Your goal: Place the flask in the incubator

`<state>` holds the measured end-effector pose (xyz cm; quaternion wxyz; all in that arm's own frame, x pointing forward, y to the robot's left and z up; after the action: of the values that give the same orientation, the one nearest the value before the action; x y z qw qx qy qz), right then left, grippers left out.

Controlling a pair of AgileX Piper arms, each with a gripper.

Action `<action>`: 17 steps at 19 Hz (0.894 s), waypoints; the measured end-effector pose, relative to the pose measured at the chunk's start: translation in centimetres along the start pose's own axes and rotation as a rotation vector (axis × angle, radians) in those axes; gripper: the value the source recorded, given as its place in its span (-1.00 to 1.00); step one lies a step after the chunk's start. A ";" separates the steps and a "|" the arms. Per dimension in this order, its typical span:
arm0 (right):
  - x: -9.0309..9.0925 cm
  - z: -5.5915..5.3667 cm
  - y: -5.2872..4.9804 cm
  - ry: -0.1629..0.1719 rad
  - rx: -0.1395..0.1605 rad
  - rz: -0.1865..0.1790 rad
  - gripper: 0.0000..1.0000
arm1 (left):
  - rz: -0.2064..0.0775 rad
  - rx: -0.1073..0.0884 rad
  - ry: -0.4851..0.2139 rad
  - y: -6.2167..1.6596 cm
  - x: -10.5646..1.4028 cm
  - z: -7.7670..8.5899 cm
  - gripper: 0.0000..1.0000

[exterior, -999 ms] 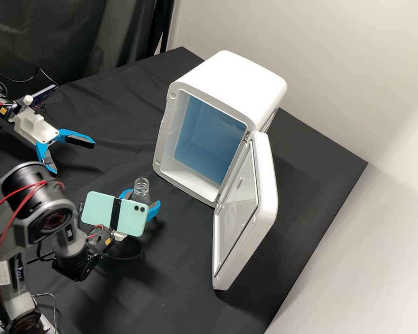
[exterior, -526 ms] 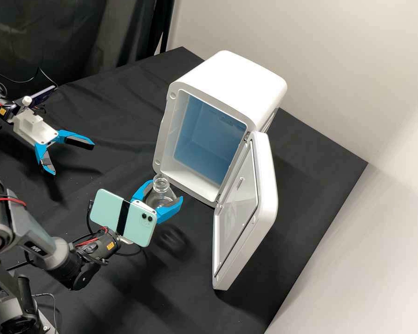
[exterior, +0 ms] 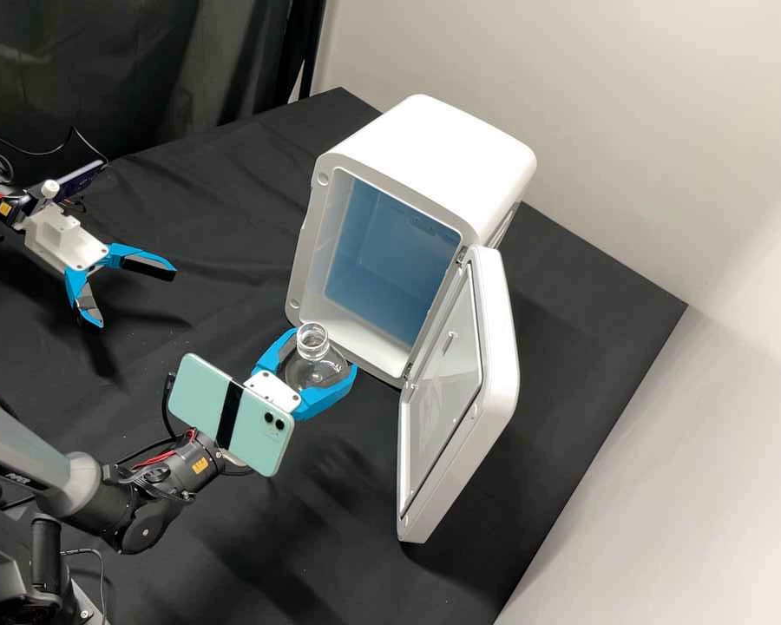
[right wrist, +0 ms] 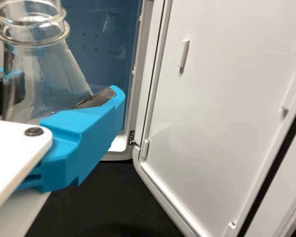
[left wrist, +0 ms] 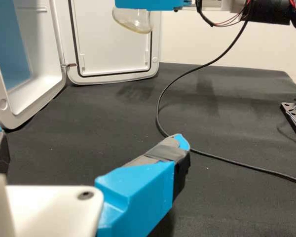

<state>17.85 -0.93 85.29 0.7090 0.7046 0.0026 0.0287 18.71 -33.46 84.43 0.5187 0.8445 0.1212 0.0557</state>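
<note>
Step in hand: carrying the flask to the chamber. Right gripper (exterior: pixel 319 360) is clamped round the upright flask (exterior: pixel 311 337), clear of the worktop (exterior: pixel 234 200). The open incubator (exterior: pixel 425 156) sits just ahead. Left gripper (exterior: pixel 134 295) is spread wide, empty, well apart. Next, probably: clear the sill, advance inside, lower, release.

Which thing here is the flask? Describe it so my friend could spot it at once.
Find the white incubator on the black bench, its door swung open. Just before its lower opening, the right gripper holds the flask off the bench between blue fingers. It is clear glass, cone-shaped with a narrow open neck, unlike the white and blue plastic around it.
</note>
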 end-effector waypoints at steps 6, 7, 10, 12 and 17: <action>-0.3 -0.2 0.4 0.009 0.017 0.013 -1.00 | 0.000 0.000 0.000 0.00 0.0 0.0 1.00; -0.3 -0.2 0.4 0.010 0.017 0.014 -1.00 | 0.000 0.000 0.000 0.00 0.0 0.0 1.00; -0.2 -0.4 0.2 0.017 0.018 0.007 -1.00 | 0.000 0.000 0.000 0.00 0.0 0.0 1.00; -0.1 -0.6 0.0 0.032 0.019 -0.008 -1.00 | 0.000 0.000 0.000 0.00 0.0 0.0 1.00; 0.9 -0.6 -0.2 0.035 0.055 -0.012 -1.00 | 0.000 0.000 0.000 0.00 0.0 0.0 1.00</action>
<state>18.71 -0.29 85.11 0.6895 0.7231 0.0198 0.0365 18.71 -33.46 84.43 0.5187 0.8445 0.1212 0.0557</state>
